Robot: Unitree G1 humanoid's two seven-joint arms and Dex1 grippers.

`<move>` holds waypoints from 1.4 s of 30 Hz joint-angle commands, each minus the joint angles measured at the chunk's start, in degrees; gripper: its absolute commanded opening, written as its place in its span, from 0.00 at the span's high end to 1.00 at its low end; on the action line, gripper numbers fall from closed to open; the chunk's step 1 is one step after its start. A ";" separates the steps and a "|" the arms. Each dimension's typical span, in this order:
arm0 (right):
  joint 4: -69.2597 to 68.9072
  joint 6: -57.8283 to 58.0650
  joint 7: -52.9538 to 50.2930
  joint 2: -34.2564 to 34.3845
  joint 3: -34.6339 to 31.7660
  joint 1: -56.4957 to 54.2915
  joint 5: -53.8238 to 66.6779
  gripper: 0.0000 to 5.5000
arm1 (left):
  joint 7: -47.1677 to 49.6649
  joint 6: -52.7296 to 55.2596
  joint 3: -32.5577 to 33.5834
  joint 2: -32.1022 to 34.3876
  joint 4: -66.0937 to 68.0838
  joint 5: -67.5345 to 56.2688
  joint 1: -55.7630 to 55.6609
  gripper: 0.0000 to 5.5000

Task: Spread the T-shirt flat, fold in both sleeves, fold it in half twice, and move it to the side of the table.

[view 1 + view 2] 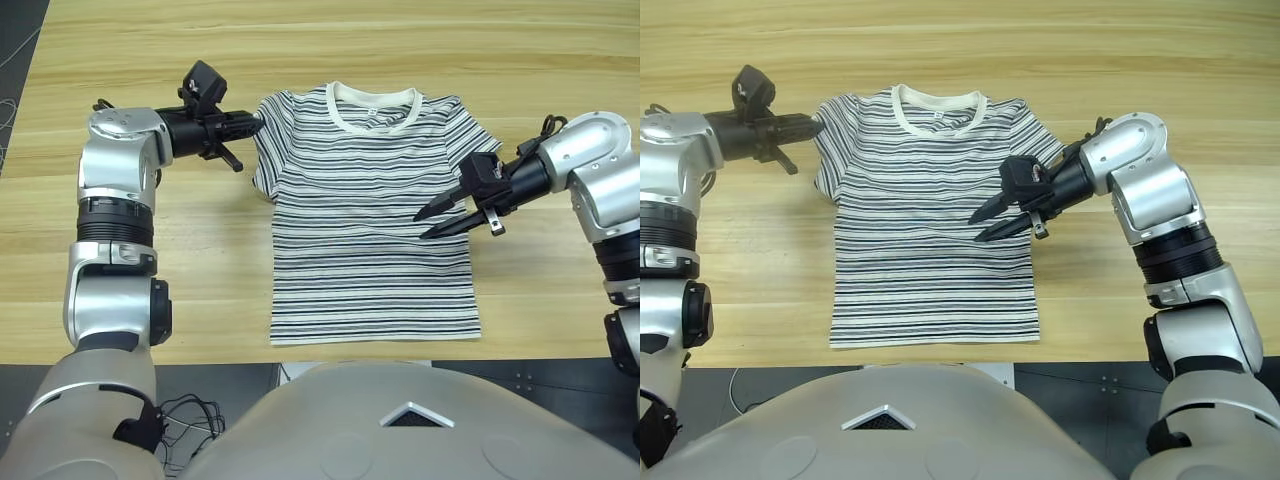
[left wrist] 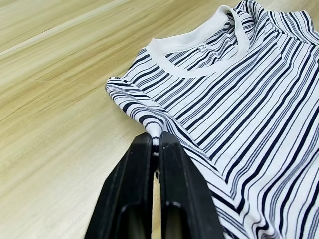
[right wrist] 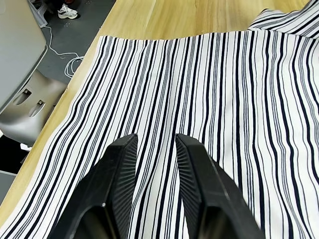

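Nearest me, the bottom hem (image 1: pixel 375 338) of the white short-sleeved T-shirt (image 1: pixel 370 250), striped across in navy and grey, lies just inside the near edge of the pale wooden table (image 1: pixel 560 40). The T-shirt rests front up near the middle of the table. Its body is spread fairly smooth, the hem runs roughly parallel to the table edge, and the neck points away from me.

A little farther in, my right gripper (image 1: pixel 422 226) comes from the right side over the body of the T-shirt, about halfway up, its black tips aimed at the shirt's middle. In the right wrist view its two ribbed fingers (image 3: pixel 122 169) stand a modest gap apart with nothing between them, and striped cloth lies flat underneath. I cannot tell whether the tips touch the fabric.

Farther again, the right sleeve (image 1: pixel 478 135) lies spread out to its own side, just beyond that arm. Across the shirt, my left gripper (image 1: pixel 256 124) reaches in from the left at shoulder level and is clamped on the upper edge of the left sleeve (image 1: pixel 270 160). In the left wrist view I see its fingers pressed together with a small fold of striped cloth pinched at the tips, and the sleeve bunches slightly as it rises to the pinch.

The cream ribbed collar (image 1: pixel 372 108) is the farthest part of the shirt, lying open and round, and behind it the wooden table runs on
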 commanded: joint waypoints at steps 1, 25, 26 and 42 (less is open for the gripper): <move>0.77 -1.26 -0.03 0.81 -0.01 -0.66 -1.16 0.74 | 0.04 0.25 -2.90 -3.30 0.38 1.60 -2.81 0.98; 6.16 -5.51 0.36 3.76 -0.50 -0.58 -2.23 0.74 | 1.38 -6.52 -8.94 -14.72 17.21 9.07 -9.35 0.66; 6.31 -5.55 0.39 3.72 -0.64 -0.77 -2.21 0.74 | -0.33 -6.84 -8.59 -14.22 15.63 8.35 -8.89 0.66; 34.73 -0.49 -15.67 3.45 -14.30 -17.96 -2.62 0.74 | -5.80 -6.09 -0.27 -5.82 -6.55 -0.48 -1.80 0.66</move>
